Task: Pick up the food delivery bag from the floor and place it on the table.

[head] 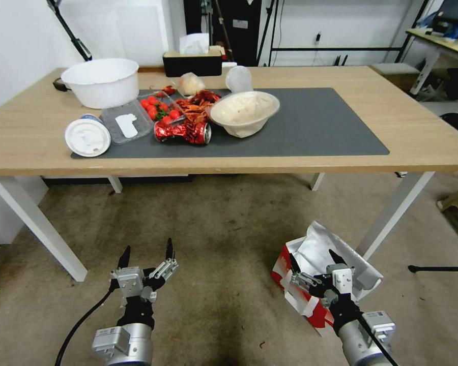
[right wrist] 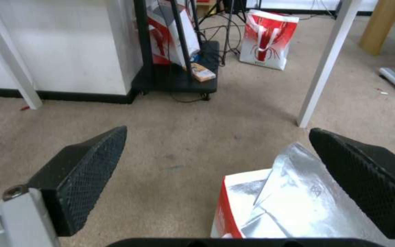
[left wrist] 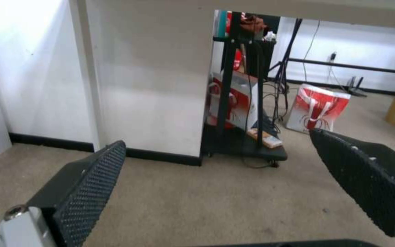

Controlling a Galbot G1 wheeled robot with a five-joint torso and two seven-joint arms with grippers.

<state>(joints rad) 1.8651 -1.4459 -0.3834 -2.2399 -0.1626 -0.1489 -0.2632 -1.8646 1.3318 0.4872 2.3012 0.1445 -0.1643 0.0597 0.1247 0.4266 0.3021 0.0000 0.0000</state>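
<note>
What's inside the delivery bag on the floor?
The food delivery bag stands open on the floor, showing crumpled silver foil lining. Foil folds and the right tool above it cover the bottom, so any contents can't be seen.

Bare mat [head: 331, 124] right of the bowl [head: 245, 113]; left half crowded with containers; table leg [head: 392, 216] close behind bag [head: 310, 300].

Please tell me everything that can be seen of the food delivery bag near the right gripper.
The food delivery bag is red and white paper with crinkled silver foil lining and flat white strap handles. It stands open and tilted on the floor, beside a white leg of the table. The right gripper, open, hovers over its open top.
</note>
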